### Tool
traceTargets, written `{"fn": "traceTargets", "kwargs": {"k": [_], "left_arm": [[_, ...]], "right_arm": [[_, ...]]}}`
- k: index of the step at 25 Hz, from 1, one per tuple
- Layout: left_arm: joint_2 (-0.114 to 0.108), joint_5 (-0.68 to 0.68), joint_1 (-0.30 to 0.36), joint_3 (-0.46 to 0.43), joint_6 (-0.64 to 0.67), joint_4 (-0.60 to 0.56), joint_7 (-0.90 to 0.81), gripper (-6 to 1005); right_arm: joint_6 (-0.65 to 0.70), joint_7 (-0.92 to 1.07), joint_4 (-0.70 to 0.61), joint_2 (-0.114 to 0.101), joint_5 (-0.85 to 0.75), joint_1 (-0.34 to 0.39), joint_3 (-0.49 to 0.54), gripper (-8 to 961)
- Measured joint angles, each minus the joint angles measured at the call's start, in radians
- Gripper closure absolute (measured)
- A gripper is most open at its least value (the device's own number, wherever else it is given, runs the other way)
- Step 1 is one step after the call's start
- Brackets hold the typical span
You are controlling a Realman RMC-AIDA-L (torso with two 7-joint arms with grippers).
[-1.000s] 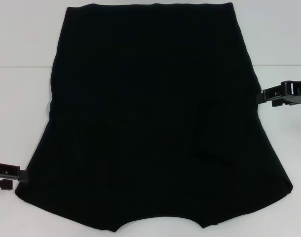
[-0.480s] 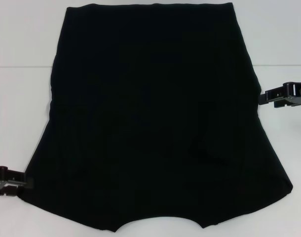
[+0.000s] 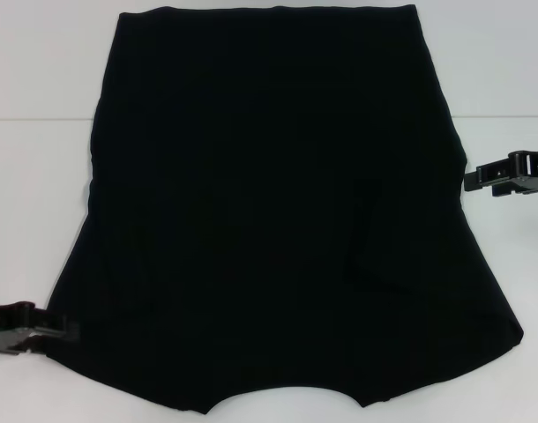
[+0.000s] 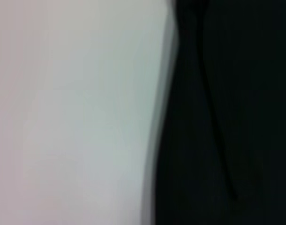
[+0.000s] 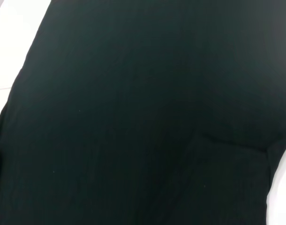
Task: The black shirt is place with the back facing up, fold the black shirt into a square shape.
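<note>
Nearest the robot, the black shirt (image 3: pixel 273 211) lies spread flat on the white table (image 3: pixel 40 62), plain side up, with its curved neck opening at the near edge and both short sleeves flaring out to the near left and near right. No lettering shows on the upper surface. The cloth narrows as it runs away from the robot and ends in a straight hem at the far edge.

At the near left, the left gripper (image 3: pixel 68 330) sits low at the edge of the left sleeve, its tip meeting the black cloth. Black on black, its fingers blend with the fabric there, but they are spread, not pinching. The left wrist view shows only a blurred shirt edge (image 4: pixel 218 122) running beside bare table (image 4: pixel 72 112).

Farther off, at the right side of the shirt about halfway along its length, the right gripper (image 3: pixel 471 180) points inward toward the side seam, just beside the cloth but with a sliver of white table between. Its fingers appear slightly parted with nothing between them. The right wrist view is filled by the shirt (image 5: pixel 133 112), with a soft crease crossing the fabric.
</note>
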State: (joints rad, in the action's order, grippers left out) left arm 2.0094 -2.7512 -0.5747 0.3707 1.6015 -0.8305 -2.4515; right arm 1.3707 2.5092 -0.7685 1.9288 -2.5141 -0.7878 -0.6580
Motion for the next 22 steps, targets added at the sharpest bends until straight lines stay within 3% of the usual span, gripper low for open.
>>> {"fn": "traceTargets", "kwargs": {"k": [14,19,22], "left_arm": [[0.018,0.004,-0.025,0.0,-0.014,0.002,-0.002,444],[0.017,0.002,-0.026,0.0,-0.014,0.002,-0.005,669],[0.015,0.003,-0.029,0.0,-0.011,0.003,-0.005,729]], "right_arm": [[0.004,-0.001,0.0,-0.002,0.0,0.006,0.0,369],[0.006,-0.001,-0.001,-0.004,0.0,0.01,0.0,369],[0.01,-0.002,-0.002,-0.009,0.0,0.013,0.0,369]]}}
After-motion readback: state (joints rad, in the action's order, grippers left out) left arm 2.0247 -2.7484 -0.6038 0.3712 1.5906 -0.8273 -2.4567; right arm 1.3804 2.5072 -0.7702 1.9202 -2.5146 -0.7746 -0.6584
